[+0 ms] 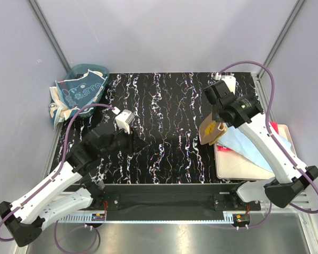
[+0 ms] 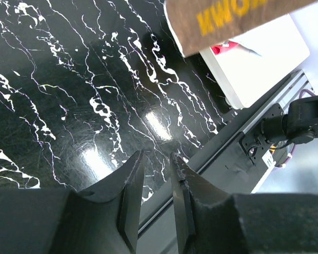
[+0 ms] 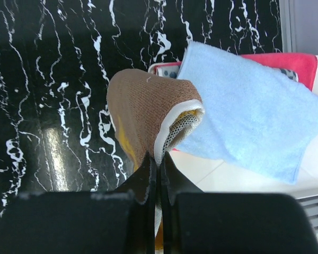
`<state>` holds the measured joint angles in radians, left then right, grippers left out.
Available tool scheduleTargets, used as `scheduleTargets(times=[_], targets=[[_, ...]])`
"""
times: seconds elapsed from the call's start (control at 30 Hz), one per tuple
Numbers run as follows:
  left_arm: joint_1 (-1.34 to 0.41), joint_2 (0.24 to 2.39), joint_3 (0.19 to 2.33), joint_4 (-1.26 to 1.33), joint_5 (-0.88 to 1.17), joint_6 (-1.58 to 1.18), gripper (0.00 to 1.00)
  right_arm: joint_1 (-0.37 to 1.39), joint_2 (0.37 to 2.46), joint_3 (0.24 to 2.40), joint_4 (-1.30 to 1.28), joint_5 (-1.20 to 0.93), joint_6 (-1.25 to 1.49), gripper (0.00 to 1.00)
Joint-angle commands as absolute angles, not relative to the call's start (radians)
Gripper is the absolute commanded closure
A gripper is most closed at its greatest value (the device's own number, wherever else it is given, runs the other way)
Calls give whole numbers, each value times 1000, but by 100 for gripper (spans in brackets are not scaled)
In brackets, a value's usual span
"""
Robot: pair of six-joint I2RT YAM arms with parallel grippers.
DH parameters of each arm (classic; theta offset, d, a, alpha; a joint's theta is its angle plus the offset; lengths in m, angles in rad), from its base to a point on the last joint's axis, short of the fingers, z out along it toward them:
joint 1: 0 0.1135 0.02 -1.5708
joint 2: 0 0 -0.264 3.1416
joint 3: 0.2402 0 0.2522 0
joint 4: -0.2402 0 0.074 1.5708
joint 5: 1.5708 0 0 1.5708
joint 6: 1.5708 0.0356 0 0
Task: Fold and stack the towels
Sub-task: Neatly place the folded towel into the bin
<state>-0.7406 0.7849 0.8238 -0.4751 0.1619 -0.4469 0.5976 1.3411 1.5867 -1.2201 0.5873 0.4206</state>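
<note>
Brown towel (image 2: pixel 228 21), top edge of my left wrist view: yellow block capitals, upside down and cut off by the frame. I make out roughly four letters, no sure word. Teal towel (image 1: pixel 85 87), upper left of the top view: white marks that may be letters, too small to read. Nothing else legible.

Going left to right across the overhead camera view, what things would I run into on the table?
teal basket → left gripper → brown towel → light blue towel
</note>
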Motion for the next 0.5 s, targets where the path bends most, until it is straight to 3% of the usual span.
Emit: scheduleTargets(times=[0.0, 0.47], targets=[[-741, 775, 822, -448, 198, -429, 69, 604, 1364, 1684, -1244, 623, 402, 100], [-742, 795, 818, -448, 209, -426, 69, 598, 1420, 1933, -1339, 712, 374, 100]])
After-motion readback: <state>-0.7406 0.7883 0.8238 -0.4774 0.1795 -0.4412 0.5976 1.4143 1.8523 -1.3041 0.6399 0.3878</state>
